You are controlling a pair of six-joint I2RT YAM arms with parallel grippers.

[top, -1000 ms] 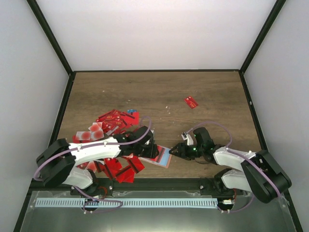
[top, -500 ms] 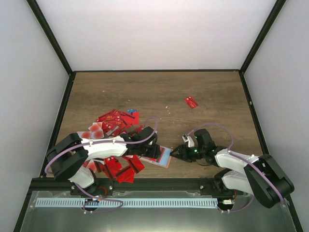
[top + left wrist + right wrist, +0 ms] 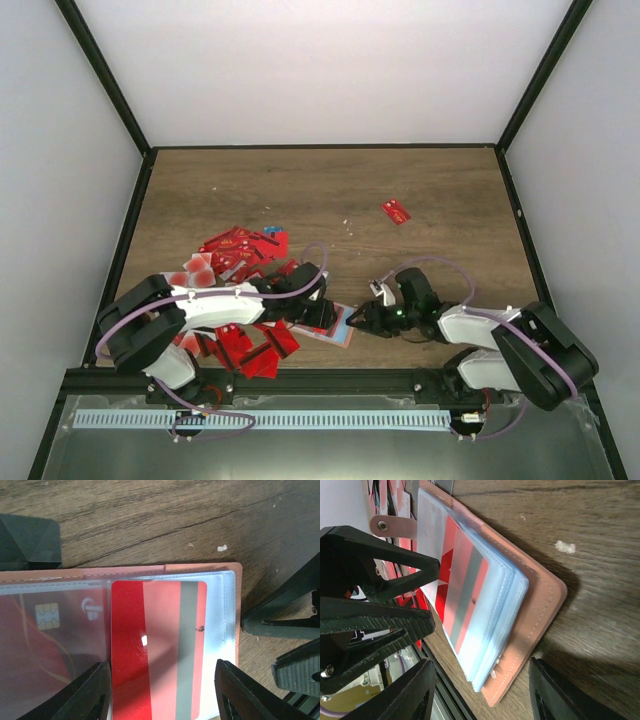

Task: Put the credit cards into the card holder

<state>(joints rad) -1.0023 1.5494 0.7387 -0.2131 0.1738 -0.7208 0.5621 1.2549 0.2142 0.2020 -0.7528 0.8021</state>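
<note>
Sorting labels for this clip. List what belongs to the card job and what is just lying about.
Job: card holder, open; red card at its clear sleeves; card pile; lone red card.
Lying about: white crumbs on the table; white slotted strip below the front edge.

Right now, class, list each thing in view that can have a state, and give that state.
card holder, open, lying flat.
striped red card, lying on the holder's clear sleeves.
left end effector, open, straddling that card.
right end effector, open, at the holder's edge.
loose cards, scattered, outside the holder.
</note>
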